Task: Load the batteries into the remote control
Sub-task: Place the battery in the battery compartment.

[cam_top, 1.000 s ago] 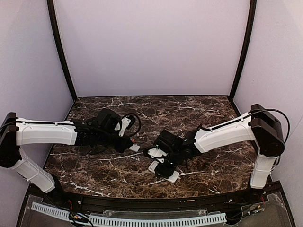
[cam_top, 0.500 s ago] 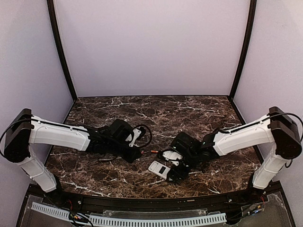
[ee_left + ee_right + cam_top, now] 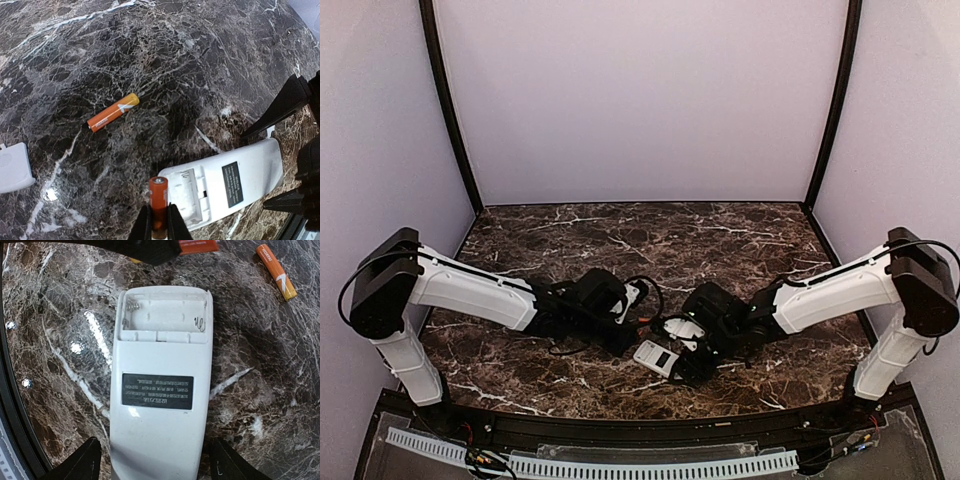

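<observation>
The remote control (image 3: pixel 160 390) lies back up on the marble table, its empty battery compartment (image 3: pixel 162 315) open. It also shows in the top view (image 3: pixel 655 356) and the left wrist view (image 3: pixel 235 180). My right gripper (image 3: pixel 152 465) is open, with one finger (image 3: pixel 80 462) on each side of the remote's lower end. My left gripper (image 3: pixel 159 225) is shut on one orange battery (image 3: pixel 158 200), held just beside the compartment's end. The second battery (image 3: pixel 112 112) lies loose on the table beyond; it also shows in the right wrist view (image 3: pixel 276 272).
A small white battery cover (image 3: pixel 12 167) lies on the table to the left of my left gripper. The dark marble table (image 3: pixel 650 235) has walls at the back and sides. Both arms meet near the front middle.
My left arm has moved right with the battery, up to the remote's open end. My right gripper shifted slightly right, then stayed still.
</observation>
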Motion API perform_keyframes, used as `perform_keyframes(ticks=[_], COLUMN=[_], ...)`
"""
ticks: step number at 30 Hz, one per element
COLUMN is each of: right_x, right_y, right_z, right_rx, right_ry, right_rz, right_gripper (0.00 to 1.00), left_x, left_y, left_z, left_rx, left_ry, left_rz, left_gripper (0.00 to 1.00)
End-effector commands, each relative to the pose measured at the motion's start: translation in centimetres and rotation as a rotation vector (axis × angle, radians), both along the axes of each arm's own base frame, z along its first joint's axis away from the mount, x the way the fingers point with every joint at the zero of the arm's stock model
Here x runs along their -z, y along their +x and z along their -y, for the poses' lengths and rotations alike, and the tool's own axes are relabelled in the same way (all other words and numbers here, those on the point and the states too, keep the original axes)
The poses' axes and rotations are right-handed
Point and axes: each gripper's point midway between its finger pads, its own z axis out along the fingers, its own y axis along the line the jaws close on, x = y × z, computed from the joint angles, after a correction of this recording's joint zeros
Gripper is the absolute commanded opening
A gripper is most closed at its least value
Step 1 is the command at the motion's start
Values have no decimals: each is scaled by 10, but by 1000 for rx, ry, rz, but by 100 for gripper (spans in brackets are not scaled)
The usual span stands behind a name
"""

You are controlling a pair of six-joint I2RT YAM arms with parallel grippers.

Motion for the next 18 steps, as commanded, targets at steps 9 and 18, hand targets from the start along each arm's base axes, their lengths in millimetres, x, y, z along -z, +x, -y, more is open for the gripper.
perform_keyframes(ticks=[9,18], right_x=[23,23], right_y=[-21,-22], right_z=[16,16], right_rx=[-4,3], right_ry=[-63,-50], right_rz=[-55,-60], right_gripper=[69,64], left_x=[-6,5], left_y=[-5,-11], left_z=[23,23], left_rx=[20,32], left_ry=[-79,-73], left_rz=[-3,-28], left_gripper=[1,0])
